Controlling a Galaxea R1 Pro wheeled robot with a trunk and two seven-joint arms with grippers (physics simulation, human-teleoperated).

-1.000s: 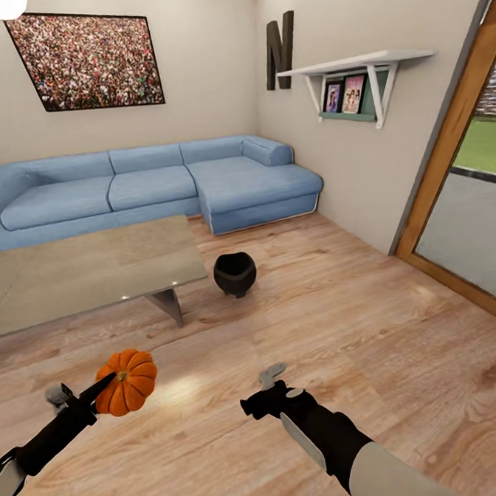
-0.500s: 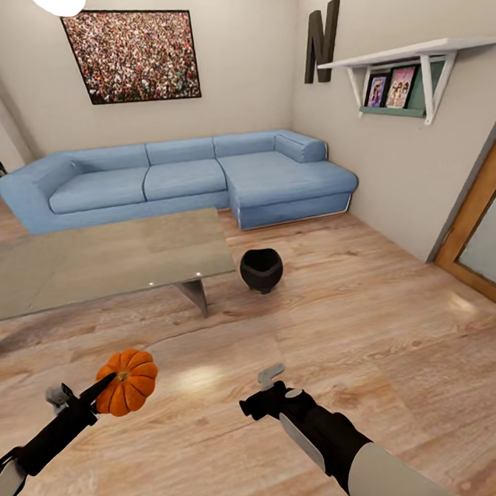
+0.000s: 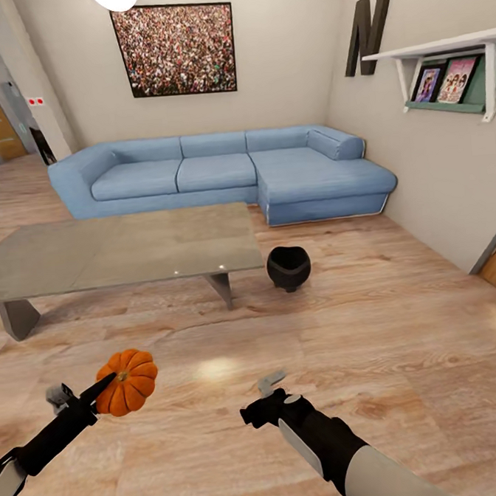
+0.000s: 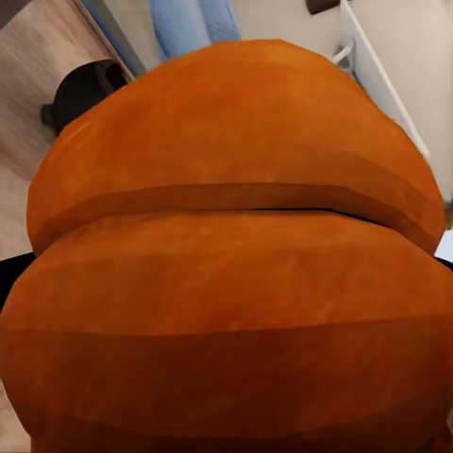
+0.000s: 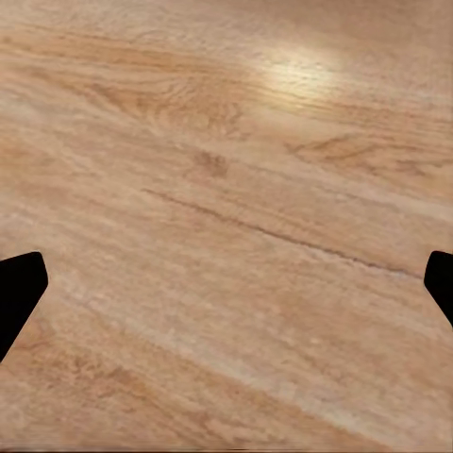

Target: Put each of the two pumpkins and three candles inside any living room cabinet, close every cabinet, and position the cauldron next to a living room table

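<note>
Left gripper [image 3: 102, 388], jaws clamped on an orange pumpkin [image 3: 127, 381] held in the air above the wooden floor [image 3: 372, 328]; the pumpkin's ribbed skin [image 4: 236, 274] sits right up against the left wrist camera. Right gripper [image 3: 267, 394], jaws spread wide with nothing between them, over bare floor [image 5: 226, 226]. Black cauldron [image 3: 288, 267] stands on the floor just beside the right-hand end of the grey coffee table [image 3: 122, 249], with the blue sofa [image 3: 220, 172] behind it.

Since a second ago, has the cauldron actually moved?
No. The cauldron sits by the same corner of the table; the camera turned, shifting the whole view.
</note>
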